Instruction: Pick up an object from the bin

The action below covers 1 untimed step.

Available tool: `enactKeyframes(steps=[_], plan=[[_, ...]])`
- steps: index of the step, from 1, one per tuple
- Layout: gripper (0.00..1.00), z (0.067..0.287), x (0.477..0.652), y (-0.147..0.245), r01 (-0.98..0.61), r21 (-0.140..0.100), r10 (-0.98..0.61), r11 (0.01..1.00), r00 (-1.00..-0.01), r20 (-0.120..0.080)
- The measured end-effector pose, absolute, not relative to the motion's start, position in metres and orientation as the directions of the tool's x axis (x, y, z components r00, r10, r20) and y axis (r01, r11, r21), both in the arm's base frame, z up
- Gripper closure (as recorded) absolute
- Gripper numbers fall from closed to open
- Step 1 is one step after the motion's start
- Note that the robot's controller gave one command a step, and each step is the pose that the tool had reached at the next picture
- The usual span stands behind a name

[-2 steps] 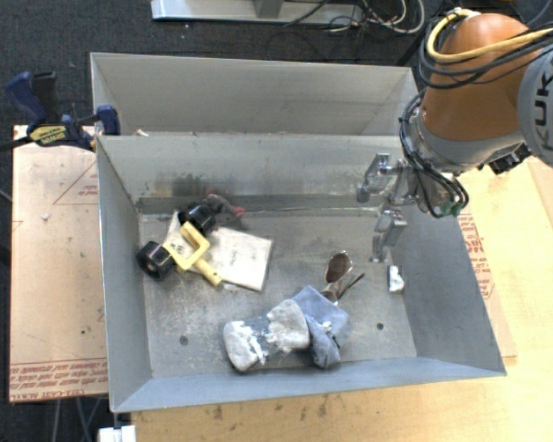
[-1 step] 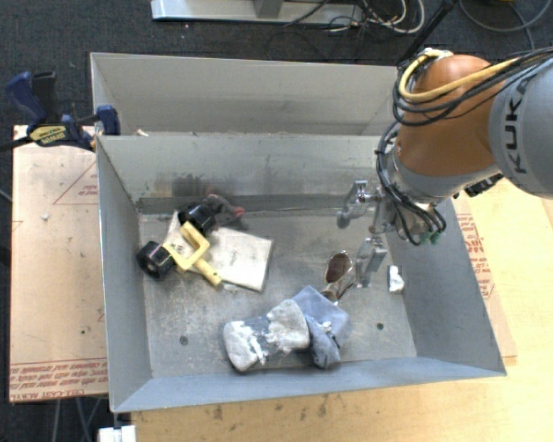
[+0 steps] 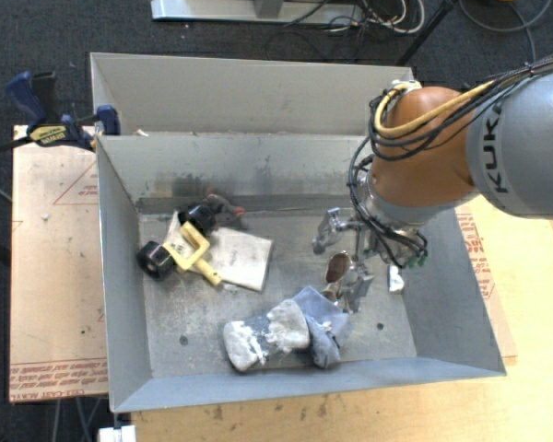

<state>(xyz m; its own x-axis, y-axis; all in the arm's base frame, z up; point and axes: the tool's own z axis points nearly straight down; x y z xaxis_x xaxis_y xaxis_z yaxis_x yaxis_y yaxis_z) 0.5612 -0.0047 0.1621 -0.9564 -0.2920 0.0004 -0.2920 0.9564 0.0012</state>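
Camera view: hand (image 3: 343, 261) nr crumpled cloth (image 3: 321, 319)

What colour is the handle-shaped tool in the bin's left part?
The tool is yellow, camera view.

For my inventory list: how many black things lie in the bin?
2. One black cylinder at the left, beside the yellow tool; one black piece farther back, above that tool. The arm may hide others.

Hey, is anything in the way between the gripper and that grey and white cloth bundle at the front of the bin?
Nothing visible. The gripper hangs just beyond the right end of the cloth bundle. The white card and yellow plastic piece lie off to the left, clear of that path.
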Motion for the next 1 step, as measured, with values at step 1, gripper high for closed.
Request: enactKeyframes(steps=[1], plan=[[0.0, 0.1352, 0.5536, 0.0001, -0.326, 0.001, -0.326, 0.945, -0.945, 0.0]])
